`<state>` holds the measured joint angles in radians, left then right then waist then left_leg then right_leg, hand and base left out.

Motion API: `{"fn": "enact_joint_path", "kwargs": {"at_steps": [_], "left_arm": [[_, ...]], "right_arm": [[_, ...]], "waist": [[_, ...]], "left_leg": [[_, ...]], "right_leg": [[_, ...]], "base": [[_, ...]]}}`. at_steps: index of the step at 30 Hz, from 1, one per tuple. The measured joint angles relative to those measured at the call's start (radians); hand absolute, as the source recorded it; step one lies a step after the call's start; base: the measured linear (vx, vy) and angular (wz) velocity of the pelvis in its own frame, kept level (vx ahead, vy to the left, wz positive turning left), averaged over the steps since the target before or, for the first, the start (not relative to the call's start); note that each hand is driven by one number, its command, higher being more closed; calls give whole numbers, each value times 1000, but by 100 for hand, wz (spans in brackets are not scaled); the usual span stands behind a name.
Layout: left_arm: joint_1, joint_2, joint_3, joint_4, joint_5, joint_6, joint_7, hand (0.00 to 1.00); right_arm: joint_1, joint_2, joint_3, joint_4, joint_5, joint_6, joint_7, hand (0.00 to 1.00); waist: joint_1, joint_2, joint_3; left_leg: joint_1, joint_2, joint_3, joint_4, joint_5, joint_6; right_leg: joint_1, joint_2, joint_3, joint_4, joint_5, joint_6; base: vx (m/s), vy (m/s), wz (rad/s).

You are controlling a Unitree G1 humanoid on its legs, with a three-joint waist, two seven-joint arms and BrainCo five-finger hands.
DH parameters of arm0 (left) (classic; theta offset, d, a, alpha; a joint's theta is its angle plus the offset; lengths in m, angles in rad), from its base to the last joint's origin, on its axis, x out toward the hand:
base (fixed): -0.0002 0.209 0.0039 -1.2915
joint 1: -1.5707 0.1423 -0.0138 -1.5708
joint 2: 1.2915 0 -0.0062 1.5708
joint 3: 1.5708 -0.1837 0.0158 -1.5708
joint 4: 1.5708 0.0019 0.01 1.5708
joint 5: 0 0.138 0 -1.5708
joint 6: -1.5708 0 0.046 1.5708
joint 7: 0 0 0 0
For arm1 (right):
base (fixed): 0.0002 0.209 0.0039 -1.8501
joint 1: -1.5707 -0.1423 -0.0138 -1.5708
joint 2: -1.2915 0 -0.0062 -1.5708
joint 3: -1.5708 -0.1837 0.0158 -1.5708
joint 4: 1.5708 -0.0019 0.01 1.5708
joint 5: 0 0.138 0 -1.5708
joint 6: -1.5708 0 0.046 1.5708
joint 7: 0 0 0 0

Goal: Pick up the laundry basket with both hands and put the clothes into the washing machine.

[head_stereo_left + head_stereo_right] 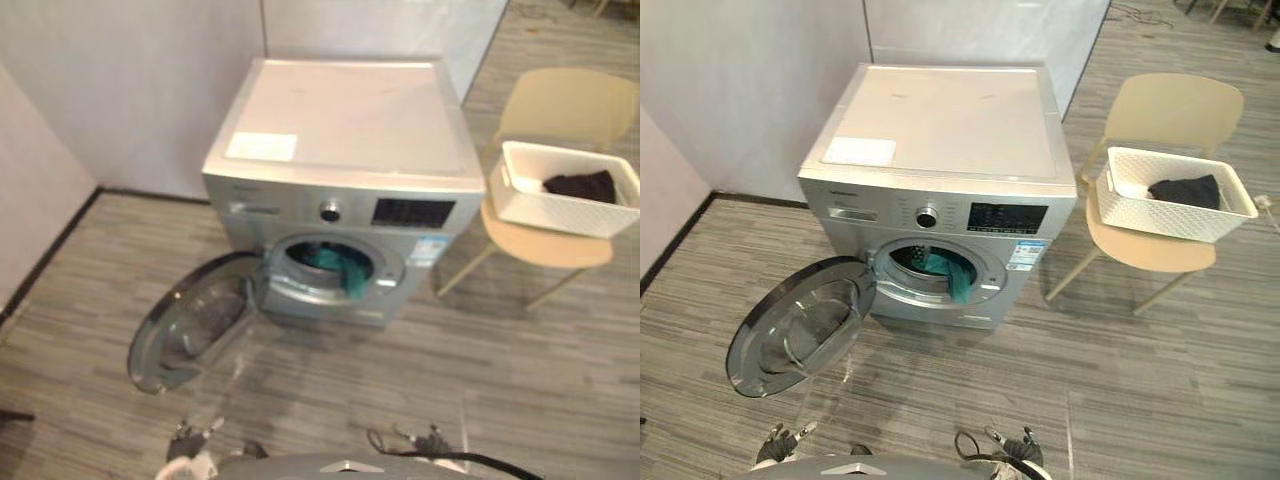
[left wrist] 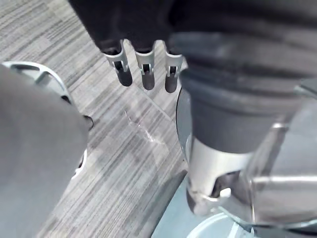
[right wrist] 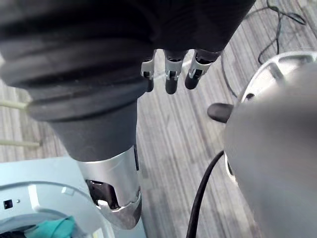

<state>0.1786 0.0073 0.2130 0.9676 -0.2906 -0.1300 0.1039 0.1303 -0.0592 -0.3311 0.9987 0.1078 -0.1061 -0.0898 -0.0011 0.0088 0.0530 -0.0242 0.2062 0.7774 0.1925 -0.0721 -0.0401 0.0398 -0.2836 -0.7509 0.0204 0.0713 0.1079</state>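
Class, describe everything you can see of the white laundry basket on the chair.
The laundry basket is a white rectangular tub, seemingly plastic, with finely textured walls, a smooth thick rim and a cut-out handle in one end wall. It stands upright and open-topped on the seat of the beige chair, to the right of the washing machine and apart from it. A dark garment lies crumpled inside. Only the chair seat and the garment touch it.

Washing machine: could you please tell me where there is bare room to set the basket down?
Free: the machine's top beside its white sheet; the floor between the open door and the chair. Crowded: the chair seat, under the basket.
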Motion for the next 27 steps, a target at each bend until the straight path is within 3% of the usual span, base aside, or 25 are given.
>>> {"fn": "enact_joint_path", "kwargs": {"at_steps": [2, 5, 6, 8, 9, 10, 12, 15, 17, 18, 19, 21, 22, 23, 24, 25, 26, 27], "left_arm": [[-16, 6, -3, -4, 3, 0, -1, 0], [-37, 13, -33, -4, 40, 1, 0, 0], [-56, 10, -71, -6, 44, 1, 0, 0], [-62, 6, -112, -6, 44, 1, -1, 0], [-78, -8, -152, -9, 44, 1, -2, 0], [-86, -17, -181, -9, 44, 1, -1, 0], [-120, -19, -258, -8, 45, -1, -4, 0], [-212, 9, -318, -1, 57, -1, -8, 0], [-288, 29, -332, 40, 118, 10, -16, 0], [-292, 27, -323, 40, 138, 13, -18, 0], [-282, 18, -276, 41, 176, 15, -23, 0], [-269, 16, -247, 17, 196, 22, -22, 0], [-252, 26, -213, -2, 195, 23, -22, 0], [-240, 20, -163, 1, 186, 29, -21, 0], [-224, 19, -138, 4, 180, 31, -21, 0], [-212, 15, -121, -3, 162, 29, -21, 0], [-202, 26, -120, -8, 152, 29, -20, 0], [-195, 34, -117, -8, 146, 30, -20, 0]], "right_arm": [[4, -16, 27, 5, -35, 0, 5, 0], [6, -36, 67, 27, -37, 0, 18, 0], [6, -56, 87, 39, -37, 0, 21, 0], [18, -59, 90, 39, -37, -3, 21, 0], [27, -66, 90, 42, -36, -8, 21, 0], [27, -75, 93, 38, -36, -10, 22, 0], [26, -67, 88, 28, -31, -22, 23, 0], [24, -35, 84, 0, -26, -20, 25, 0], [24, -22, 97, -6, -5, -23, 32, 0], [25, -21, 98, 1, 3, -20, 39, 0], [26, -27, 94, 8, 8, -15, 45, 0], [51, -32, 111, 27, 7, -8, 51, 0], [43, -35, 114, 58, 7, -1, 51, 0], [34, -53, 127, 64, 3, -1, 57, 0], [16, -66, 130, 64, 1, -1, 60, 0], [4, -83, 117, 87, 2, 5, 57, 0], [30, -81, 120, 94, 0, 4, 58, 0], [33, -73, 123, 102, 0, 3, 58, 0]], "waist": [[-11, 0, 23], [-23, 5, 34], [-25, 20, 45], [-42, 32, 51], [-43, 46, 52], [-45, 59, 54], [-75, 64, 61], [-92, 17, 90], [-110, -25, 115], [-111, -24, 119], [-112, -1, 125], [-121, -12, 114], [-121, -25, 92], [-117, 17, 77], [-103, 40, 68], [-87, 43, 64], [-86, 34, 50], [-81, 22, 39]], "left_leg": [[-10, 84, 22, 100, -5, 1], [-12, 137, 37, 142, -4, -1], [-10, 158, 31, 160, 14, -11], [-6, 155, -9, 135, 23, -30], [-5, 143, -48, 192, -40, -83], [1, 95, -111, 163, -78, -118], [36, 21, -214, 52, -102, -81], [24, 7, -175, 100, -116, -45], [8, 17, -107, 184, -175, -17], [10, 24, -75, 185, -186, -8], [25, 63, 3, 218, -211, 9], [41, 84, 75, 281, -239, 12], [37, 96, 126, 343, -267, 8], [0, 136, 149, 361, -273, 39], [-10, 165, 152, 344, -256, 66], [8, 188, 178, 339, -224, 45], [14, 185, 203, 368, -221, 41], [13, 195, 215, 395, -224, 42]], "right_leg": [[23, 46, -15, -3, -8, -7], [33, 79, -25, 0, -41, -21], [28, 94, -18, 29, -61, -42], [26, 95, -27, 56, -71, -59], [9, 82, -6, 88, -80, -61], [-14, 69, 36, 119, -80, -61], [-71, 56, 104, 179, -92, -70], [-142, 23, 206, 244, -92, -70], [-236, 13, 336, 314, -72, -54], [-233, 29, 360, 279, -49, -42], [-260, 33, 344, 398, -132, -84], [-268, -1, 269, 653, -268, -148], [-277, 24, 220, 614, -287, -172], [-268, 138, 271, 437, -240, -210], [-250, 194, 313, 331, -200, -200], [-241, 167, 277, 408, -268, -214], [-202, 107, 265, 432, -291, -159], [-180, 94, 283, 401, -303, -91]], "base": [[34, -146, -15], [-22, -110, -5], [-34, -109, -11], [-58, -48, -4], [-80, 78, -40], [-127, 226, -63], [-103, 238, -52], [-138, 123, -47], [-223, 122, -98], [-246, 95, -139], [-199, 47, -130], [-98, 19, -133], [-43, 19, -179], [-80, -16, -190], [-79, -20, -205], [-10, -33, -171], [36, -33, -153], [-1, -106, -126]]}}
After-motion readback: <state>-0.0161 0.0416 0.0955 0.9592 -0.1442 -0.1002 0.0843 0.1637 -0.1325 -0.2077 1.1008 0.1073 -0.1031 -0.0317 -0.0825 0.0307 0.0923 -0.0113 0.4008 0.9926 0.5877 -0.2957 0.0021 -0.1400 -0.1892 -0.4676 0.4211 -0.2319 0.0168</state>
